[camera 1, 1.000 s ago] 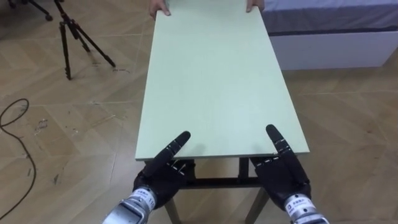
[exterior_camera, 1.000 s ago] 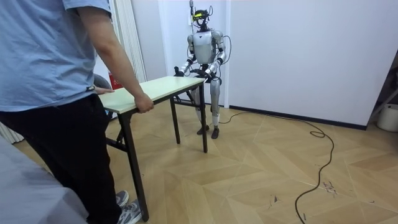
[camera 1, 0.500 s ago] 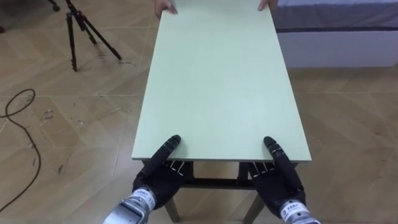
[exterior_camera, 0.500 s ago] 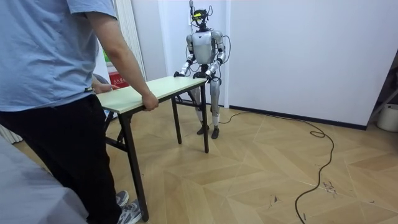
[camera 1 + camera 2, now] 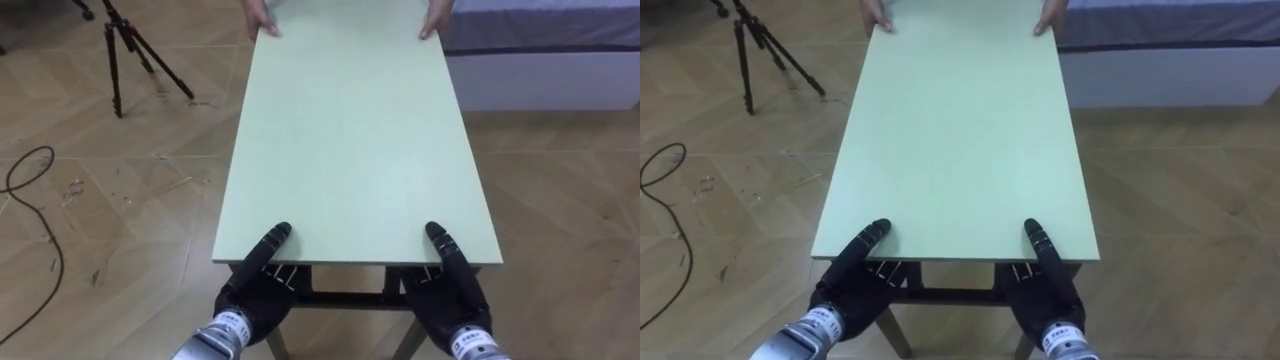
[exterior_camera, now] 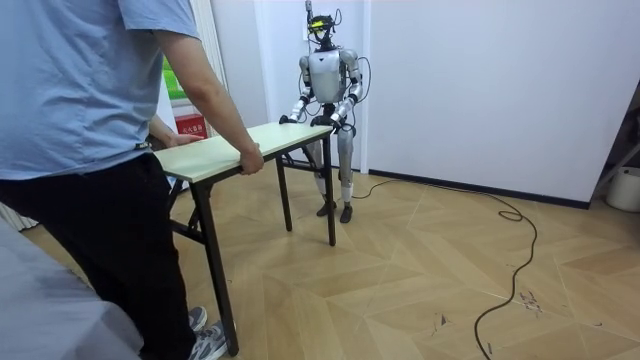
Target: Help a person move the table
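Nearest, the left hand (image 5: 255,295) and the right hand (image 5: 452,297) sit at the two corners of the table (image 5: 350,130) on its near short edge. Each palm is tucked below the pale green top, with a thumb laid flat upon it. That spacing likely shares the load and resists twisting. How each hand closes beneath the board is hidden, so I cannot tell the grip.

The table stretches straight ahead between the two carriers, bare on top. Whether its feet clear the wooden floor (image 5: 130,190) I cannot tell. Near the far edge the person's hands (image 5: 262,26) clasp both long sides, opposite the robot — holds at both ends suit a shared carry. Beyond stand a tripod (image 5: 118,50) to the left and a bed (image 5: 560,60) to the right, both near enough to need steering around.
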